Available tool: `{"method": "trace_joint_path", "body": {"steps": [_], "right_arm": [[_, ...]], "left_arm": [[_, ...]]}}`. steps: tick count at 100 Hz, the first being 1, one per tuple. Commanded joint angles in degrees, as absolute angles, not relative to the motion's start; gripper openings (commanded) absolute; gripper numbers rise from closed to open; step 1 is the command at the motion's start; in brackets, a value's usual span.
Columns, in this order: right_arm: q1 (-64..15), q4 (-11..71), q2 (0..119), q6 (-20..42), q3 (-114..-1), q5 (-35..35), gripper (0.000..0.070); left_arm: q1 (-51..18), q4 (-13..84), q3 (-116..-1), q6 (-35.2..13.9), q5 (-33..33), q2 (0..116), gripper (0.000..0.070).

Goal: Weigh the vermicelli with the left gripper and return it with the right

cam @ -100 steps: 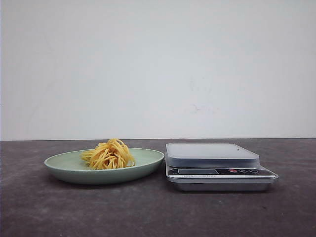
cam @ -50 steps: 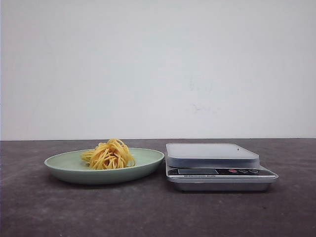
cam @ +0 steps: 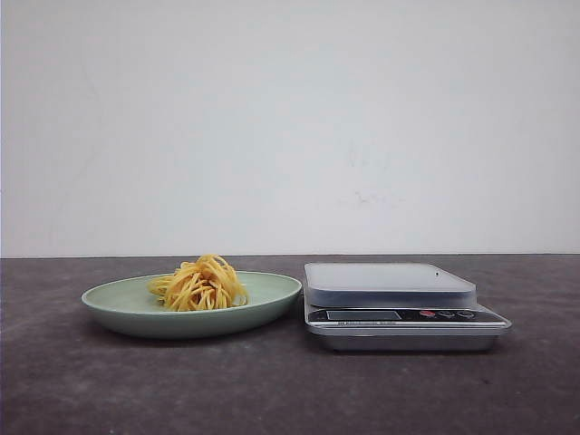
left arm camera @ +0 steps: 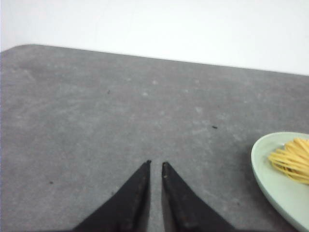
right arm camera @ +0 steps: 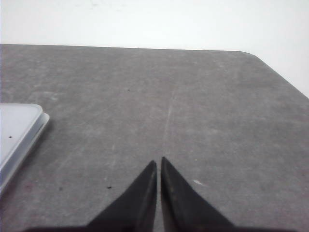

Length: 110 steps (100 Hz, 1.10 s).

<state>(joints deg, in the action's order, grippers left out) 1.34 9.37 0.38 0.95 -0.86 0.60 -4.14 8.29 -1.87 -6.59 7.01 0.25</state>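
The vermicelli [cam: 201, 285], a small nest of yellow-orange strands, lies on a pale green plate [cam: 118, 304] left of a silver kitchen scale [cam: 399, 306] in the front view. Neither gripper shows in the front view. In the left wrist view the left gripper [left arm camera: 155, 164] hangs over bare table, its two black fingers nearly together and empty, with the plate [left arm camera: 270, 181] and vermicelli [left arm camera: 292, 160] off to one side. In the right wrist view the right gripper [right arm camera: 158, 162] is shut and empty over bare table, with a corner of the scale [right arm camera: 17, 130] to the side.
The table is a dark grey mottled surface [cam: 290, 390] against a plain white wall. Its rounded corners show in the left wrist view [left arm camera: 19, 48] and in the right wrist view [right arm camera: 256, 55]. The scale's display and buttons [cam: 399, 314] face the front.
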Motion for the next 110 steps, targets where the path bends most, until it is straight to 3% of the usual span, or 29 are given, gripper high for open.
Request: {"method": "trace_joint_path", "body": {"steps": [1, 30, 41, 55, 68, 87, 110], "right_arm": [[1.37, 8.67, 0.23, 2.00, -0.71, 1.74, 0.0006], [1.37, 8.51, 0.23, 3.57, -0.71, 5.32, 0.0006], [1.37, 7.27, 0.23, 7.73, -0.71, 5.30, 0.0005], [1.37, 3.84, 0.23, 14.83, -3.03, 4.56, 0.0005], [1.26, 4.99, 0.27, 16.75, -9.43, 7.22, 0.0004], [1.28, 13.06, 3.27, 16.91, -21.78, 7.51, 0.0004], [1.26, 20.10, 11.11, 15.22, -32.32, 13.43, 0.0004]], "left_arm": [[-4.10, 7.79, -1.32, -6.94, 7.01, 0.19, 0.0008], [-4.12, 8.23, -1.32, -6.98, 6.92, 0.23, 0.0010], [-4.14, 8.25, -1.32, -7.49, 7.01, 0.30, 0.0010], [-4.14, 8.01, -2.09, -12.14, 7.73, 0.30, 0.0010], [-4.32, 7.70, -4.12, -16.64, 6.13, 0.32, 0.0010], [-4.56, 7.64, -12.10, -18.96, 5.74, 1.50, 0.0010], [-4.56, 11.97, -27.62, -16.75, 2.33, 13.23, 0.0010]]}}
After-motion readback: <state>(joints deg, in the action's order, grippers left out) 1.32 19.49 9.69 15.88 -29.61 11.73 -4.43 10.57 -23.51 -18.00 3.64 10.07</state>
